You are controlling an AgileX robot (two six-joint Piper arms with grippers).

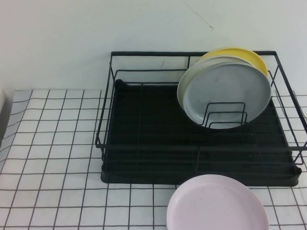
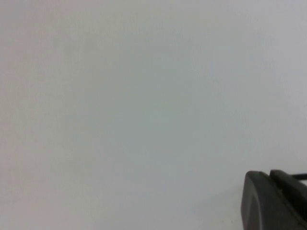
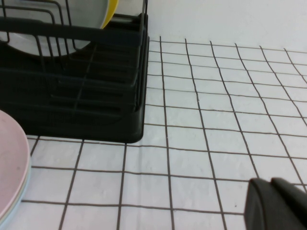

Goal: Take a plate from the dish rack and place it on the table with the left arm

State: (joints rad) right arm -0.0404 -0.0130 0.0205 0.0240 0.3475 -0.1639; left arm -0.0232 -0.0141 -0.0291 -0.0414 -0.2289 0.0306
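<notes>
Showing only a black corner each, my left gripper (image 2: 273,201) is facing a blank white wall while my right gripper (image 3: 276,203) is hovering over the table (image 1: 56,157). The plate (image 1: 227,92) is leaning upright in the dish rack (image 1: 142,135), fronting a yellow plate (image 1: 246,55); a pink plate (image 1: 218,208) is lying nearby.

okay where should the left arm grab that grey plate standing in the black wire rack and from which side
Grip the upper rim of the round light-grey speckled plate, coming from above. It stands on edge in the black wire dish rack, leaning back on a cream-white plate, dividers across its lower edge. The left gripper faces a blank wall; the right gripper hangs over the grid-cloth table.
</notes>
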